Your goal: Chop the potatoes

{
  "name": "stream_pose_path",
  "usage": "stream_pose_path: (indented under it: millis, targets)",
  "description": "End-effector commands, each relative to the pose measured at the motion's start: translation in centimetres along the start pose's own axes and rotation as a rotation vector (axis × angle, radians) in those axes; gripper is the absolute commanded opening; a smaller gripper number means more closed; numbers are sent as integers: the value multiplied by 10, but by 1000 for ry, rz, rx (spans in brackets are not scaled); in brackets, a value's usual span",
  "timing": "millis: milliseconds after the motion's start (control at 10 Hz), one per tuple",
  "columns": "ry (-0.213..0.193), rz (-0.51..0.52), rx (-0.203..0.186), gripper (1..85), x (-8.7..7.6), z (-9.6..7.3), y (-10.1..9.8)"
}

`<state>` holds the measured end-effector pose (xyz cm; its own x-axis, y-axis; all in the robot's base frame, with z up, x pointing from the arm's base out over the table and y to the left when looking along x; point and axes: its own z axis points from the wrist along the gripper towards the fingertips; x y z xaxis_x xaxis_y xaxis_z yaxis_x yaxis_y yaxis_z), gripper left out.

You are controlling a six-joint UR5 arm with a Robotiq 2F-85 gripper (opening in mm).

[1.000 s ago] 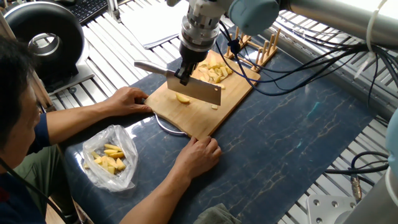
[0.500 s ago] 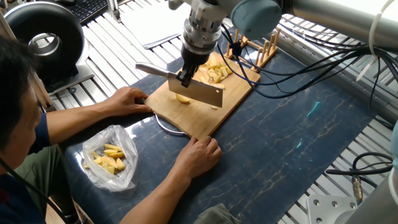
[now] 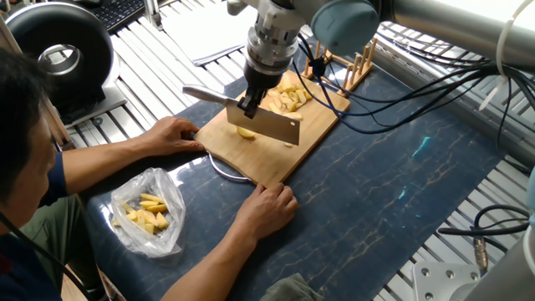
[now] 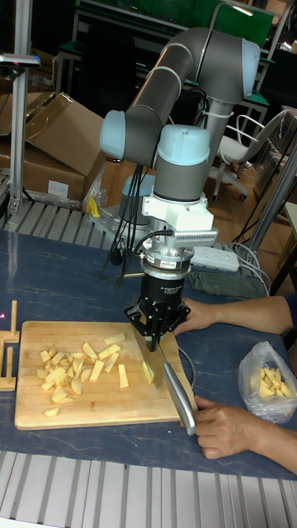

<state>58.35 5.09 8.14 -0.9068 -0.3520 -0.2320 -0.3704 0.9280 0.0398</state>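
My gripper (image 3: 249, 104) (image 4: 157, 332) is shut on the handle end of a cleaver (image 3: 272, 124) (image 4: 179, 392), holding it over the wooden cutting board (image 3: 316, 124) (image 4: 99, 417). The blade's edge is above a pale yellow potato piece (image 3: 244, 132) (image 4: 148, 372) near the board's middle. A pile of cut potatoes (image 3: 289, 95) (image 4: 69, 368) lies at the board's far end. One small potato bit (image 3: 288, 144) sits beside the blade's tip.
A person's two hands (image 3: 174, 134) (image 3: 267, 209) steady the board at its near edge and corner, close to the blade. A clear plastic bag (image 3: 149, 214) (image 4: 268, 381) of yellow pieces lies on the dark mat. A wooden rack (image 3: 355, 63) stands behind the board.
The gripper and cleaver have shifted slightly to the right over the board since the earliest frame. The hands and potatoes have not moved.
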Motion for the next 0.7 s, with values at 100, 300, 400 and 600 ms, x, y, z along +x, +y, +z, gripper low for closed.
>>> stream_pose_path:
  millis: [100, 300, 400, 600]
  targets:
    - [-19, 3, -5, 10, 4, 5, -1]
    - [-32, 3, -8, 10, 10, 9, 1]
    - [-38, 0, -15, 10, 12, 10, 1]
    - [-68, -16, -18, 10, 18, 16, -2]
